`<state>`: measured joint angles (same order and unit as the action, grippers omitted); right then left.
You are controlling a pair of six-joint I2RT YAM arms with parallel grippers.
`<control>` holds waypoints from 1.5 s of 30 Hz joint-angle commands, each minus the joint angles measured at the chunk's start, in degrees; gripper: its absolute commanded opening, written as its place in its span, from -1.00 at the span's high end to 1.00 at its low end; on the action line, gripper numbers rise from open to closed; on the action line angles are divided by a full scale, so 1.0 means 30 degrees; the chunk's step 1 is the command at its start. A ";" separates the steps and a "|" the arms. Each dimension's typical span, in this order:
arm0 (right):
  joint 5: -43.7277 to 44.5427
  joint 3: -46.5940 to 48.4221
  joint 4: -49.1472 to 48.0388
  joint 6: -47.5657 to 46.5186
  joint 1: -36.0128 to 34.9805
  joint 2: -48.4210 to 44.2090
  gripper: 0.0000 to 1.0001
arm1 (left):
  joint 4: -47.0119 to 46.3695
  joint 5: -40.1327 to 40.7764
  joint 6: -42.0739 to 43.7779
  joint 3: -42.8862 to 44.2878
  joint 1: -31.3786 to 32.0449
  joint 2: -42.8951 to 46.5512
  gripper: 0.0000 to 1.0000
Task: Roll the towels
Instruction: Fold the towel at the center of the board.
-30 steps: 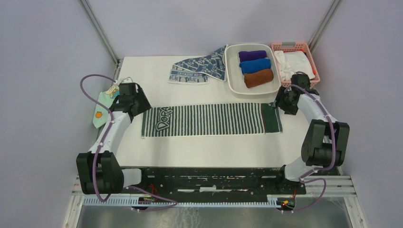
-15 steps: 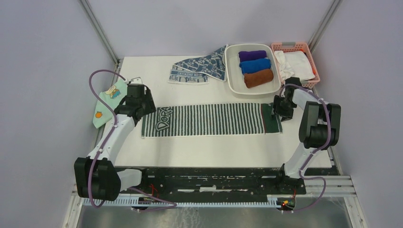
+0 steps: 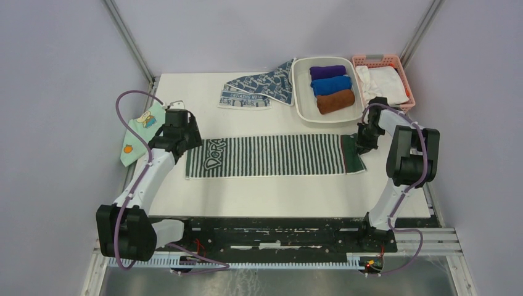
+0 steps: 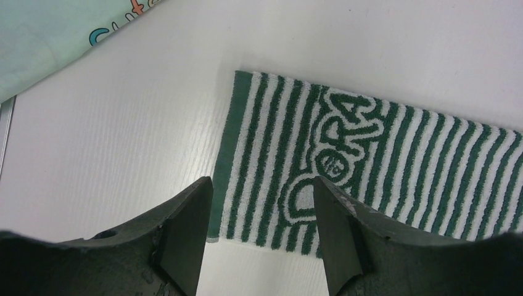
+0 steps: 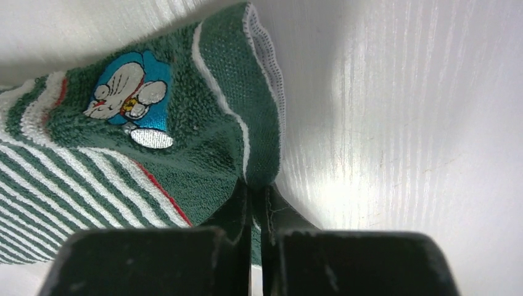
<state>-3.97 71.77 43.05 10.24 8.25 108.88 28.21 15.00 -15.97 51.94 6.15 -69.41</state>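
– Striped towel, where does it lie?
– Flat across the worktop. The blue-grey towel lies behind it, beside the white tray.
– And the tools?
– The right tool is closed, pinching the green end hem. The left tool hangs open over the lettered end and holds nothing.

The left gripper, jaws apart, hung over the striped towel's lettered end; a mint-green cloth overlapped the table's edge.
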 commanded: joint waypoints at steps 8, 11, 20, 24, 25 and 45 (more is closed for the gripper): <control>0.8492 0.3012 0.3506 0.0610 0.0510 -0.0741 0.99 | -0.0404 -0.0299 0.0796 -0.0012 0.0391 0.0647 -0.38; 1.0518 0.4142 0.4201 0.1077 0.0976 -0.1173 0.99 | -0.0425 -0.0795 0.0739 -0.0093 0.0592 0.0603 -0.38; 0.7217 0.4622 0.5319 0.1209 -0.0728 -0.4158 0.99 | -0.0558 -0.3372 -0.0240 -0.0057 0.0690 -0.0223 -0.40; 0.4329 0.5353 0.6184 0.1389 -0.3029 -0.5227 0.99 | -0.0711 -0.4539 -0.0962 0.0011 0.0659 -0.1012 -0.40; 0.3321 0.5588 0.6272 0.1494 -0.3668 -0.5376 0.99 | -0.0852 -0.4823 -0.1213 -0.0119 0.0624 -0.1193 -0.40; -0.2936 1.0140 0.3940 0.5826 -1.2909 -0.1586 0.99 | -0.4685 -0.8598 -0.5059 -0.2275 0.0539 -0.4908 -0.28</control>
<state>-10.96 98.61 58.92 22.92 -27.59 103.37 18.61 -8.32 -27.66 45.76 7.94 -83.20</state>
